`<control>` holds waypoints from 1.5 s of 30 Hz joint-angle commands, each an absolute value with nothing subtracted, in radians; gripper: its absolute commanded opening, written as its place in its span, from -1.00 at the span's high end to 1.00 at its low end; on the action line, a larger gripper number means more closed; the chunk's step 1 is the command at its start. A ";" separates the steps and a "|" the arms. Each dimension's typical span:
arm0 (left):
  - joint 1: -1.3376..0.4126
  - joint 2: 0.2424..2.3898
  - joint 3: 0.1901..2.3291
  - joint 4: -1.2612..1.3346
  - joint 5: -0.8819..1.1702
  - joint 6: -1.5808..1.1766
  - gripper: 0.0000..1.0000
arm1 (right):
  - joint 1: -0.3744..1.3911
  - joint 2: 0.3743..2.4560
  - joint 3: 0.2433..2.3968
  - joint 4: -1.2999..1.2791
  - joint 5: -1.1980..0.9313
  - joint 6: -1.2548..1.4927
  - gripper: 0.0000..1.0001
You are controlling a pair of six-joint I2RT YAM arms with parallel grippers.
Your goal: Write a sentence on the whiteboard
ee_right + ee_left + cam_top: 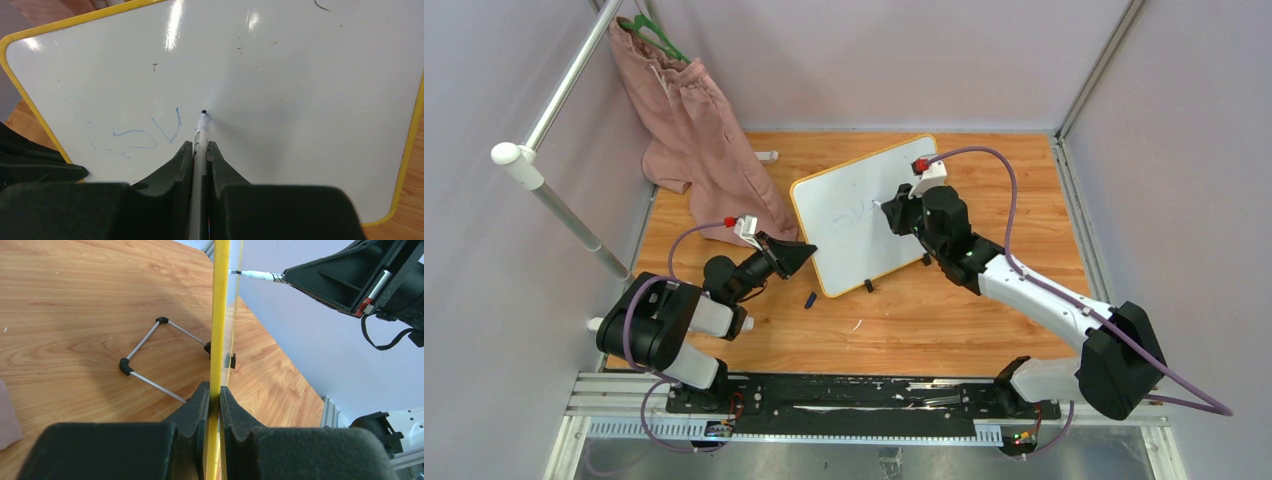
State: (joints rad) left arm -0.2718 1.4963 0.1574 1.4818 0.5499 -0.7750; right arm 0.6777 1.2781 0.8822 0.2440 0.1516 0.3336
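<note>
Whiteboard: you'll find the whiteboard point(844, 180) around the middle of the wooden table point(964, 320), propped at a tilt, with its yellow-framed lower edge and two black feet towards the arms.
Sentence: the sentence point(135, 131) is so far only a few faint blue strokes on the left part of the board; they are too thin for you to read as words.
Marker: the marker point(201, 127) has its dark tip touching the white surface just to the right of those strokes.
Right gripper: the right gripper point(200, 145) has its fingers pinched on the marker's barrel, and you see it reaching over the board's right side from above.
Left gripper: the left gripper point(215, 390) has its fingers pressed onto the board's yellow frame, one on each face, at the board's left edge.
Wire stand: in the left wrist view, a thin wire stand point(141, 342) with black corners lies on the table behind the board.
Small dark piece: a small dark piece point(810, 299) lies on the wood just beside the board's near-left corner; you can't tell what it is.
Pink garment: a pink garment point(694, 140) hangs at the far left, reaching the table near the board's left side.
</note>
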 commanded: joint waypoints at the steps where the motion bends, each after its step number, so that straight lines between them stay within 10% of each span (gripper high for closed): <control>1: -0.281 1.474 0.155 1.548 0.558 -0.769 1.00 | 0.669 1.287 0.910 0.272 0.121 0.336 1.00; 45: -0.281 1.471 0.152 1.548 0.559 -0.769 1.00 | 0.615 1.222 0.837 0.178 0.156 0.350 1.00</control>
